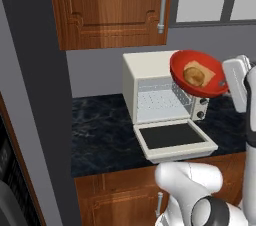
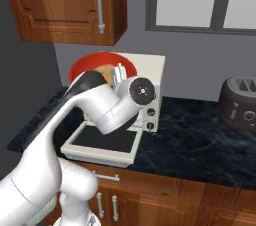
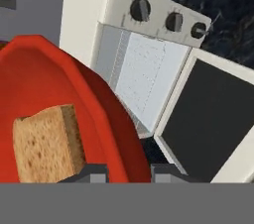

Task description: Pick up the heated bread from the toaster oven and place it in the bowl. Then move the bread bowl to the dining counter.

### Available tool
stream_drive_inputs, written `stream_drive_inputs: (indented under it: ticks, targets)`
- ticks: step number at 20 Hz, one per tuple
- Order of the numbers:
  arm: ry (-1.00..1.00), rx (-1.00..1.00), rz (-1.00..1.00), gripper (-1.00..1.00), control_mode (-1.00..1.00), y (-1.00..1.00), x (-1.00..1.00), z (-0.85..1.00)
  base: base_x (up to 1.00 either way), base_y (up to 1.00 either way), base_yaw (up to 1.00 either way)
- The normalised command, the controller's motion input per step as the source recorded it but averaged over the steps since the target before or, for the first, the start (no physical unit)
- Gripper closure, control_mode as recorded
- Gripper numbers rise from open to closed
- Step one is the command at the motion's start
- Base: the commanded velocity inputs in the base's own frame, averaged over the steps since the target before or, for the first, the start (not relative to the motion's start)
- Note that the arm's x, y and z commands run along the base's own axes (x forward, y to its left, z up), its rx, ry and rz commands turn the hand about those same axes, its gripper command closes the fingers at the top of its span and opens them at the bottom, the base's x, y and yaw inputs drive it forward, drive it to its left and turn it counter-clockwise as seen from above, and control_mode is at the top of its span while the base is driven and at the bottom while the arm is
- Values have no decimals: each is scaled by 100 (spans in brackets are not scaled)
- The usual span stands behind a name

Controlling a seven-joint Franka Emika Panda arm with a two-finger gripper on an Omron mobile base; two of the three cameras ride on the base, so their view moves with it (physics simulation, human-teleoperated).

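Hand view shows the tool [image 3: 128,172] clenched on the rim of the red bowl [image 3: 59,99], one dark fingertip inside the rim and one outside. The bowl hangs in the air, tilted, its open face turned toward the left base camera. The heated bread [image 3: 48,143] rests inside it against the lower wall; no long axis can be told. Just behind the bowl stands the toaster oven [image 1: 150,77] on the dark marbled counter [image 1: 100,135], its dark-glass door [image 1: 172,137] dropped flat, its perforated inside bare.
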Motion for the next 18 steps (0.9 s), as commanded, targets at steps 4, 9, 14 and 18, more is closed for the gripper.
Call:
stream_drive_inputs:
  ticks: [4, 9, 14, 18]
  targets:
    - [-1, -3, 20, 100, 100, 55, -24, -2, -19, 6, 10]
    - [0, 0, 0, 100, 100, 0, 0, 0, -99, -5, 81]
    - [0, 0, 0, 100, 100, 0, 0, 0, -81, -22, 94]
    - [0, 0, 0, 100, 100, 0, 0, 0, -66, -16, 98]
